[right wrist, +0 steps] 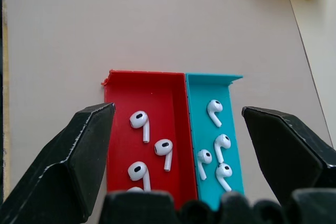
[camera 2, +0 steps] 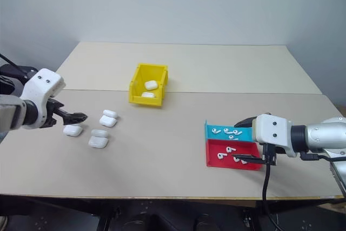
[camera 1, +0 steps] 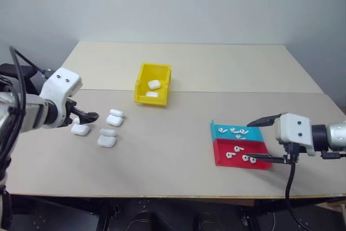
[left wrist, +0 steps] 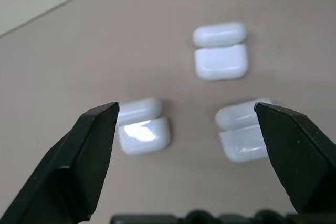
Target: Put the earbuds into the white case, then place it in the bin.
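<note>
I am looking down over a pale beige table (camera 1: 178, 160) from the robot's head. Taking the table's middle as the centre of a clock, with twelve o'clock pointing away from me, the yellow bin (camera 1: 153, 84) stands at about eleven o'clock. Two closed white cases (camera 1: 154, 85) lie inside it.

At nine o'clock, three open white cases lie flat on the table with their lids flipped back. One white case (camera 1: 80, 129) is the farthest out toward nine. A second (camera 1: 115, 118) lies nearer the bin, and a third (camera 1: 107, 138) lies nearer to me. The three are close together but apart.

My left gripper (camera 1: 81, 116) hangs just above the outermost of these cases, pointing forward and down. Its two black fingers (left wrist: 79, 156) are spread wide, with nothing between them. In the left wrist view, two of the open cases show just inside the fingertips, and the third lies beyond.

At four o'clock a shallow blue tray (camera 1: 236, 131) and a shallow red tray (camera 1: 240, 153) sit side by side, touching, the blue one farther from me. Each holds several loose earbuds (right wrist: 140, 121).

My right gripper (camera 1: 267, 139) hangs beside the trays on their three o'clock side, pointing toward them. Its fingers (right wrist: 68, 161) are also spread wide and empty, and the right wrist view shows both trays between them.
</note>
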`<action>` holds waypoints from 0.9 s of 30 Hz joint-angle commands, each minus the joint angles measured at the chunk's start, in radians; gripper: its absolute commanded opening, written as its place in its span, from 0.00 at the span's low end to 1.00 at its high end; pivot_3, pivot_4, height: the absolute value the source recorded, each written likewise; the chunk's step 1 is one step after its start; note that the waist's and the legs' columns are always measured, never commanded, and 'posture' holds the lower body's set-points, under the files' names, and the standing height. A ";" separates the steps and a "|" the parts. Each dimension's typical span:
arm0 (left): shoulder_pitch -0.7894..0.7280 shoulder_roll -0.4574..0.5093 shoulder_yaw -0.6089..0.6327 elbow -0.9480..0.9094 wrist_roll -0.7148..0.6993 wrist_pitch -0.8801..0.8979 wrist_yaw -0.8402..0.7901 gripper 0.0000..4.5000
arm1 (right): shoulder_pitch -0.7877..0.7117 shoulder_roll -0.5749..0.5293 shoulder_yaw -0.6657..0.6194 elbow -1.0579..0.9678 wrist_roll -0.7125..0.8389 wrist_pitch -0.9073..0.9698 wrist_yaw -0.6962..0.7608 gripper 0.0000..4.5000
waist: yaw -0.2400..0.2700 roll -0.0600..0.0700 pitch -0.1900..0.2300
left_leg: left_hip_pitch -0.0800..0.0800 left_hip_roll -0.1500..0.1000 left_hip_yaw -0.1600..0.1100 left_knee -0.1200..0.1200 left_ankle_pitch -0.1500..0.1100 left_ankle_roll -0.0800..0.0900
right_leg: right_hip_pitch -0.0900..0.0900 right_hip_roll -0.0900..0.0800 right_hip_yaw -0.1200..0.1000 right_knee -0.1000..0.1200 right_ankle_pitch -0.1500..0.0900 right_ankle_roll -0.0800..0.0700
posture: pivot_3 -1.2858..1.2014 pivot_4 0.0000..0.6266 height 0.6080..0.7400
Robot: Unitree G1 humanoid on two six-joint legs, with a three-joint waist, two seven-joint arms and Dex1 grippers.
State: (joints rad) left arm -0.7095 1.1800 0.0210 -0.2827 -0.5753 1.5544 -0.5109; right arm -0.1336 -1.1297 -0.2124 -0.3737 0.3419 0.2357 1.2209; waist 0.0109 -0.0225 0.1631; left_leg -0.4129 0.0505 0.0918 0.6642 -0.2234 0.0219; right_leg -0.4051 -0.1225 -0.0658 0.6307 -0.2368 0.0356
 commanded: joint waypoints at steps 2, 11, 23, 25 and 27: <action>-0.101 0.101 -0.160 0.161 0.055 -0.055 -0.111 1.00 | -0.032 -0.005 0.000 -0.002 -0.001 -0.014 0.001 1.00 | -0.001 0.000 0.000 | -0.001 0.000 0.003 -0.001 0.000 0.000 | -0.001 0.000 0.000 0.000 0.000 0.000 | 0.52 0.24 1.00; -0.325 0.043 -0.474 0.580 0.232 -0.241 -0.390 1.00 | -0.055 -0.008 0.027 0.024 0.001 -0.017 0.015 1.00 | 0.004 0.000 0.000 | -0.002 0.000 0.006 0.000 0.000 -0.001 | -0.002 0.000 -0.001 0.000 0.000 -0.001 | 0.52 0.24 1.00; -0.542 -0.158 -0.683 1.082 0.543 -0.459 -0.658 1.00 | -0.058 -0.003 0.033 0.037 -0.002 -0.022 0.027 1.00 | 0.001 -0.002 0.001 | -0.004 0.000 0.007 0.002 0.000 0.000 | -0.003 0.000 -0.001 0.001 0.000 0.000 | 0.52 0.24 1.00; -0.554 -0.176 -0.680 1.124 0.575 -0.473 -0.669 1.00 | -0.052 -0.003 0.030 0.032 -0.002 -0.018 0.025 1.00 | 0.000 -0.002 0.001 | -0.004 0.000 0.007 0.002 0.000 0.000 | -0.003 0.000 -0.001 0.001 -0.001 0.000 | 0.52 0.24 1.00; -0.554 -0.197 -0.668 1.156 0.595 -0.464 -0.659 1.00 | -0.042 -0.002 0.026 0.024 0.000 -0.012 0.020 1.00 | -0.001 -0.002 0.001 | -0.004 0.000 0.007 0.002 0.000 0.000 | -0.003 0.000 -0.001 0.001 -0.001 0.000 | 0.52 0.24 1.00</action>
State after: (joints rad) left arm -1.2374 0.9858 -0.6689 0.8349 -0.0184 1.0886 -1.1703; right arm -0.1793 -1.1287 -0.1636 -0.3248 0.3359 0.2263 1.2436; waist 0.0103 -0.0247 0.1643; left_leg -0.4171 0.0506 0.0984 0.6667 -0.2232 0.0218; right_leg -0.4080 -0.1228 -0.0667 0.6317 -0.2374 0.0358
